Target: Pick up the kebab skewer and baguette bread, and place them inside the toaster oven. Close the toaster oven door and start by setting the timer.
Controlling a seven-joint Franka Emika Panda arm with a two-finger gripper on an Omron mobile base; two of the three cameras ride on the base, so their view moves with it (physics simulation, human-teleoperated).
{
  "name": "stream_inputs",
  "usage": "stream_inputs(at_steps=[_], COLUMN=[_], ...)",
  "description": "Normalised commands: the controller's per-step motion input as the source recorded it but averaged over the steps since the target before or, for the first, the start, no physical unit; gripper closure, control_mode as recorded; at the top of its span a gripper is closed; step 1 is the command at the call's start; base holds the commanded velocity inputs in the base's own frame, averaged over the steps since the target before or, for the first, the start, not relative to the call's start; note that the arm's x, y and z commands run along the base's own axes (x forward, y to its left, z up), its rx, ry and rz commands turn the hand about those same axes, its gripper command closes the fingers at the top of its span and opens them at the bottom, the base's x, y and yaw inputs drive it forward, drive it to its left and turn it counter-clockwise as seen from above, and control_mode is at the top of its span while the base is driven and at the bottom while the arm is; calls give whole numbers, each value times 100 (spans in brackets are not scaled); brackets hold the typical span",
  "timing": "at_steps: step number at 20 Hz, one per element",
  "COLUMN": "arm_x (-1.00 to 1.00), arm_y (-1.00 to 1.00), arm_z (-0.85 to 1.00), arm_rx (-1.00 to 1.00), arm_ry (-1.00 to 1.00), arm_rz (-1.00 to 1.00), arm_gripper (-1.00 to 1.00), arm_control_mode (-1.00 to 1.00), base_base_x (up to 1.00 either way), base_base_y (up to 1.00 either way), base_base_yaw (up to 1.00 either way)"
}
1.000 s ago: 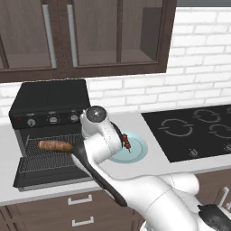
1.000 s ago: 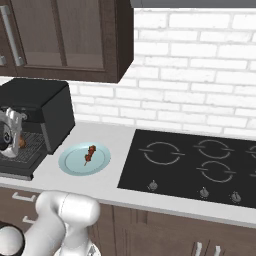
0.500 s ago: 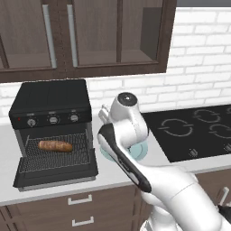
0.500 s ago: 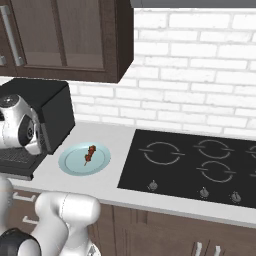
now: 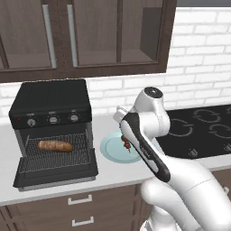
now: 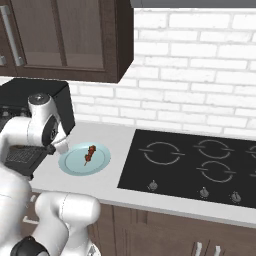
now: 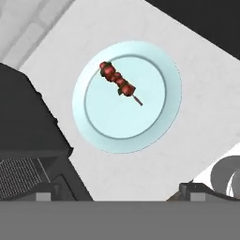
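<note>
- Right now the kebab skewer [image 7: 119,83] lies flat on the pale blue plate [image 7: 161,122], a little off its middle, chunks bunched toward one end and the bare stick tip poking out at the other; lying low like that, it probably has to be pinched from above, across the stick.
- The baguette bread [image 5: 55,145] rests lengthwise on the wire rack [image 5: 31,159] inside the toaster oven [image 5: 50,103], so by my reading that half of the loading is done.
- The toaster oven door [image 5: 56,172] hangs open and flat in front of the cavity, which leaves the rack reachable for the skewer.
- The gripper [image 7: 119,193] hovers above the plate, looking down on it; its two dark tips sit wide apart at the frame's bottom with nothing between them.
- Nearest the plate, the open door's corner sits just beside its rim, so a sideways carry toward the oven should pass over it.
- Farther off, the black cooktop [image 6: 200,165] lies on the counter [image 6: 105,187] on the plate's other side, well clear of the path, and dark cabinets [image 5: 85,36] hang above.
</note>
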Motion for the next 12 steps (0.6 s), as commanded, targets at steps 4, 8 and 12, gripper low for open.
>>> stream_inputs(at_steps=[4, 8, 12], arm_x=[4, 8, 0], arm_y=[-52, -5, -4], arm_z=[0, 0, -2], arm_rx=[-3, -9, -18], arm_ry=[1, 5, 8], arm_rz=[46, 42, 23], arm_gripper=[-100, -100, -100], arm_control_mode=[-100, -100, -100], base_base_x=[0, 0, 0], base_base_y=[0, 0, 0], base_base_yaw=[0, 0, 0])
